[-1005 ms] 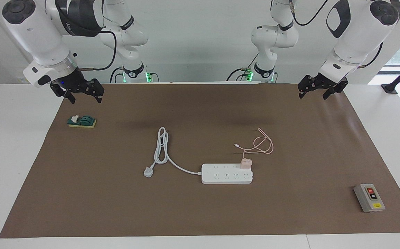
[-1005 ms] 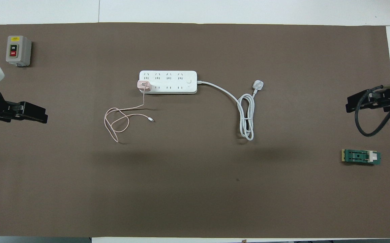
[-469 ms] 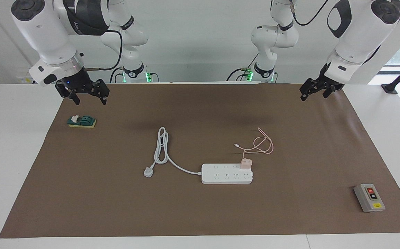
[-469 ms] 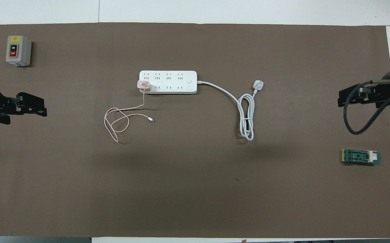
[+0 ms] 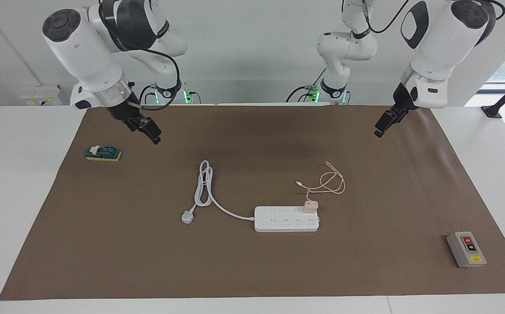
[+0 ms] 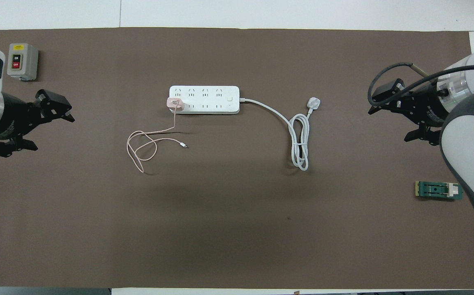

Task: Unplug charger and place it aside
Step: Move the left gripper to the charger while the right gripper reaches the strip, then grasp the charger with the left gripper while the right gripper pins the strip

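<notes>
The pale pink charger (image 5: 310, 206) is plugged into the long white power strip (image 5: 285, 221), at the strip's end toward the left arm's end of the table. It also shows in the overhead view (image 6: 175, 103). Its thin pink cable (image 5: 333, 183) lies looped on the brown mat, nearer to the robots than the strip. My left gripper (image 5: 378, 132) is open and empty, up in the air over the mat at the left arm's end (image 6: 52, 129). My right gripper (image 5: 155, 138) is open and empty, up over the mat at the right arm's end (image 6: 388, 123). Both are well apart from the charger.
The strip's thick white cord ends in a white three-pin plug (image 5: 187, 216) lying on the mat. A green knife switch (image 5: 103, 153) lies at the right arm's end. A grey push-button box (image 5: 466, 248) stands at the left arm's end, farther from the robots.
Both arms have swung inward from the table's ends toward the middle and turned their wrists. Both grippers have stayed at about the same height over the mat. The charger, cable and strip have not moved.
</notes>
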You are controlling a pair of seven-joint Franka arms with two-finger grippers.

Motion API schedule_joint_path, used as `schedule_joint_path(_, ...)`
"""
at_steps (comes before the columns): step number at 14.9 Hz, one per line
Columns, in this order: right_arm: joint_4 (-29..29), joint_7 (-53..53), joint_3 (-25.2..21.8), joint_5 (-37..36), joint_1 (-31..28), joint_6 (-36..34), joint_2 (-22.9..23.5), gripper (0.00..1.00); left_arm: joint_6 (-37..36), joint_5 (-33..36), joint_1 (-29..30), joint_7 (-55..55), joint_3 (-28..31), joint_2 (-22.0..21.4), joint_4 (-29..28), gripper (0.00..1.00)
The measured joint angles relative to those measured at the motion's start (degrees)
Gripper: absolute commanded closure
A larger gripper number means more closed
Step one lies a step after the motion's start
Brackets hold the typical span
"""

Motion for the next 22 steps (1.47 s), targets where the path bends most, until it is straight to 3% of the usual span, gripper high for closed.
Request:
schedule_joint_path(5, 2.3, 28.1, 0.1, 11.1, 2.9, 4.6, 5.9, 0.00, 2.9, -1.4, -3.7, -20.7, -0.1, 13.5, 10.2, 0.00)
schedule_joint_path(6, 2.3, 36.2, 0.2, 12.2, 5.4, 7.4, 7.5, 0.00, 2.9, -2.8, -4.0, -26.0, 0.0, 19.4, 15.8, 0.00)
schedule_joint_path(11, 0.0, 56.9, 0.4, 19.0, 12.1, 20.5, 11.8, 0.00, 2.5, -3.9, -6.5, -37.5, 0.5, 31.7, 26.9, 0.00)
schedule_joint_path(15, -0.4, 52.1, 0.3, 23.7, 12.6, 27.1, 17.2, 0.00, 4.2, -4.7, -8.5, -44.5, 0.6, 36.3, 31.1, 0.00)
schedule_joint_path(17, 0.1, 48.0, 0.4, 23.8, 14.1, 30.7, 19.8, 0.00, 5.5, -5.2, -9.4, -46.2, 0.6, 36.4, 30.6, 0.00)
schedule_joint_path(22, 7.7, 42.1, 0.4, 23.9, 14.7, 33.5, 27.8, 0.00, 11.3, -5.3, -10.8, -50.8, 0.7, 36.3, 26.5, 0.00)
